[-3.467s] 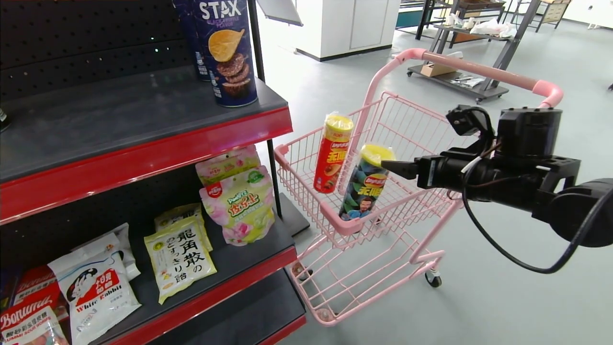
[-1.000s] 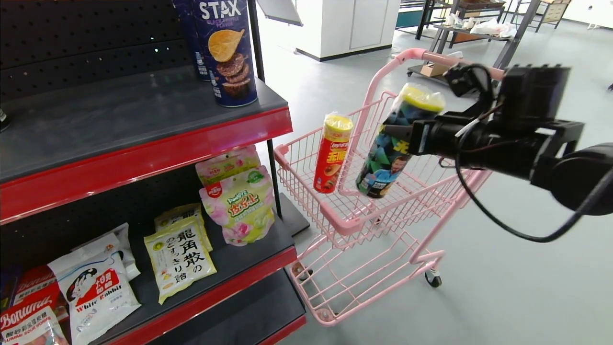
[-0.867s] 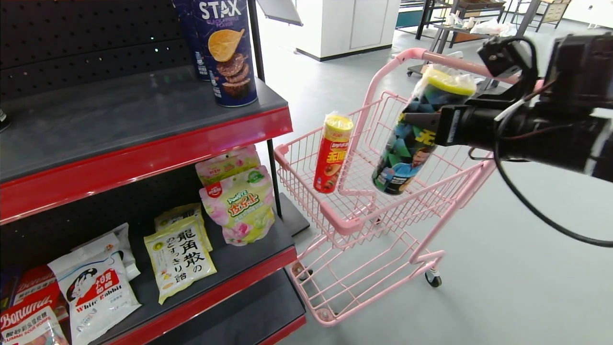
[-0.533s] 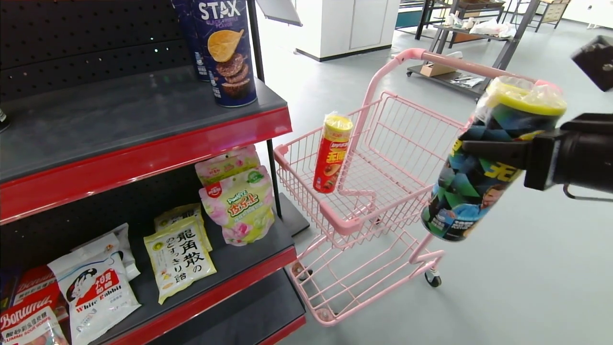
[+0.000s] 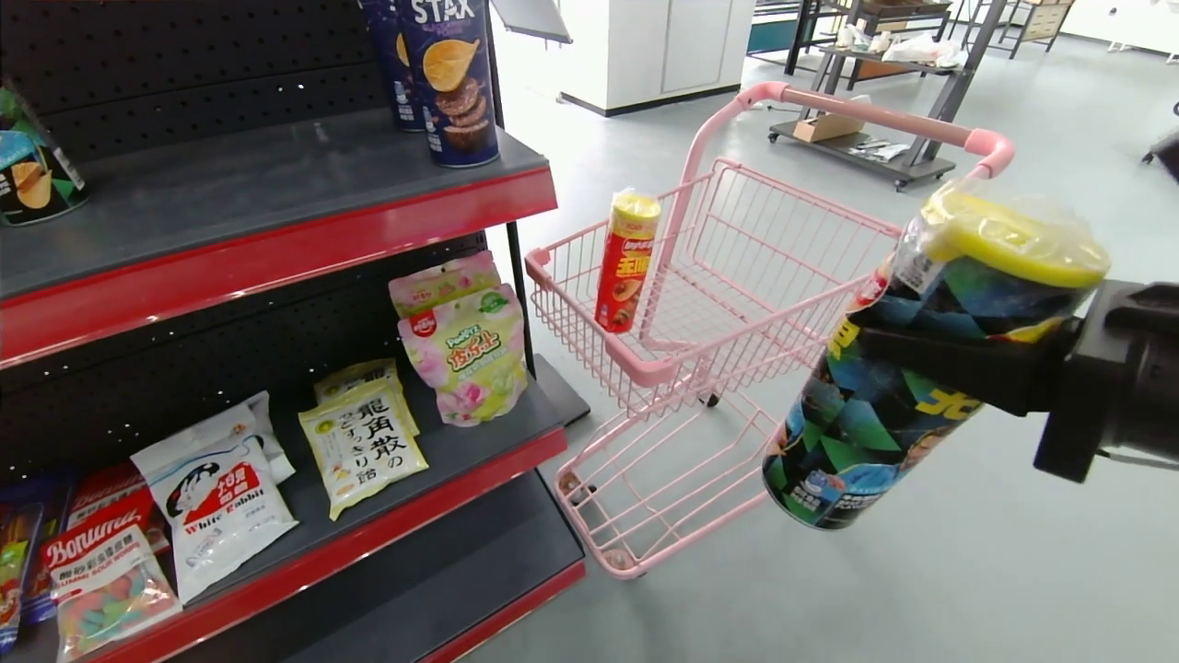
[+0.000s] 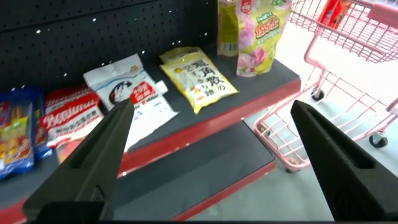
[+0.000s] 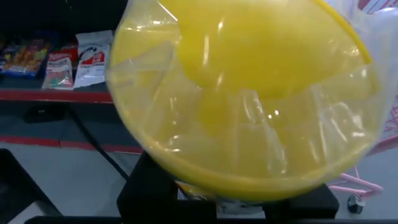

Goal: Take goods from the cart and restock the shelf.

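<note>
Nearest, at the right edge of the head view: right gripper (image 5: 930,364) pinching a dark blue-green chip can (image 5: 852,442) across its upper body, black fingers (image 5: 958,373) pressed against it just under the yellow lid (image 5: 1013,239). Arm entering level from the right. Can tilted, lid toward the upper right, base toward the lower centre, hanging over bare floor beside the cart and outside its basket. From the right wrist view, the same can end-on: lid under crinkled clear wrap, shelf goods far behind.

From the left wrist view: left gripper (image 6: 211,168) with two dark fingers spread wide, nothing between them, poised before the shelf's lower boards.

Farther, at centre of the head view: pink cart (image 5: 636,370), with one red chip can (image 5: 626,262) in its upper basket, standing slightly tilted near the basket's left wall.

At left: shelf (image 5: 276,249) with red-edged boards. On the lower board, pink-and-green pouches (image 5: 470,354) at the right end, then a yellow-green bag (image 5: 364,447), a white candy bag (image 5: 216,502) and red bags (image 5: 106,575) toward the lower left. On the upper board, dark blue chip cans (image 5: 451,83) upright at the right end, a green can (image 5: 32,170) at the left edge.
</note>
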Robot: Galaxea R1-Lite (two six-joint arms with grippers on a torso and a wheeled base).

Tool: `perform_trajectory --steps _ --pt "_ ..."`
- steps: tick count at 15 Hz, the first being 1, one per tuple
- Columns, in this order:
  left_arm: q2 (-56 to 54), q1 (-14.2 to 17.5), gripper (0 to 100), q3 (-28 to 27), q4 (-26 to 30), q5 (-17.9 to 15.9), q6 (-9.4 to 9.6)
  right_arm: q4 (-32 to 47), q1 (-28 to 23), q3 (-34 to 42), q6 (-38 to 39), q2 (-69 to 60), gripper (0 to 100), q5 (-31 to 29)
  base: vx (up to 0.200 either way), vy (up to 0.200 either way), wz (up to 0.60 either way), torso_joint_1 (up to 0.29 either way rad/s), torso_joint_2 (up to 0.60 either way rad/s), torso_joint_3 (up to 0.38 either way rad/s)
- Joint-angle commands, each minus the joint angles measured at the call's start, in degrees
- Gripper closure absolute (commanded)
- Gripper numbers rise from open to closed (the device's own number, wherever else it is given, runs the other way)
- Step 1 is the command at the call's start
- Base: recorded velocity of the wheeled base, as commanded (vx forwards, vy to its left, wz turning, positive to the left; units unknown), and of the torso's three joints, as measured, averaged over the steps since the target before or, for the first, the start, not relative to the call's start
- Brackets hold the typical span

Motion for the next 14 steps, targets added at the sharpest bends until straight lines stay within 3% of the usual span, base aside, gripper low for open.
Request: perform_trajectory --steps 1,2,9,14 --pt "0.1 0.0 0 0.0 0.0 0.0 -0.03 -0.3 1.1 1.5 -0.7 1.6 100 -1.3 -0.2 0.0 0.0 0.002 0.01 0.002" --pt "0.1 0.0 0 0.0 0.0 0.0 -0.03 -0.4 1.7 2.0 -1.1 1.6 100 -1.6 -0.2 0.0 0.0 0.002 0.0 0.002" --pt "0.1 0.0 0 0.0 0.0 0.0 -0.03 -0.7 1.6 2.4 -3.2 1.7 100 -5.0 0.0 0.0 0.0 0.0 0.0 0.0" --pt "0.1 0.0 0 0.0 0.0 0.0 -0.03 -0.7 1.6 2.5 -3.2 2.1 100 -6.2 0.0 0.0 0.6 0.001 0.0 0.002"
